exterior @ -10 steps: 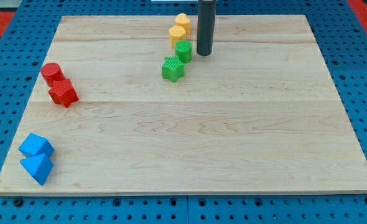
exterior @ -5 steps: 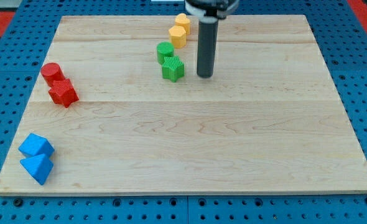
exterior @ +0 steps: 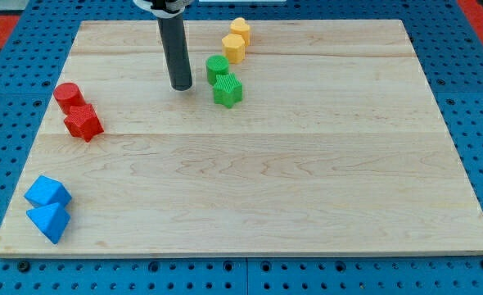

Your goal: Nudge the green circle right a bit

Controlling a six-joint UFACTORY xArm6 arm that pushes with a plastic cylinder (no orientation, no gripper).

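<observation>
My tip [exterior: 181, 85] rests on the wooden board [exterior: 307, 164]; it is a bare rod end, holding nothing, and stands clear of every block. The green circle [exterior: 217, 68] sits near it at about 2 o'clock, with a small gap of bare wood between them. The green star [exterior: 227, 89] lies at 3 o'clock from my tip, touching the green circle's lower right side.

Farther out at 1 o'clock, near the board's top edge, two yellow blocks press together: a yellow hexagon-like block [exterior: 234, 47] and, just above it, another yellow block [exterior: 241, 29] whose shape I cannot make out.

At 9 o'clock, well apart, a red circle [exterior: 68, 96] touches a red star [exterior: 83, 121] just below it. At 7 o'clock, in the board's lower left corner, a blue block [exterior: 47, 192] touches a blue triangle [exterior: 48, 220].

There are no containers on the board.
</observation>
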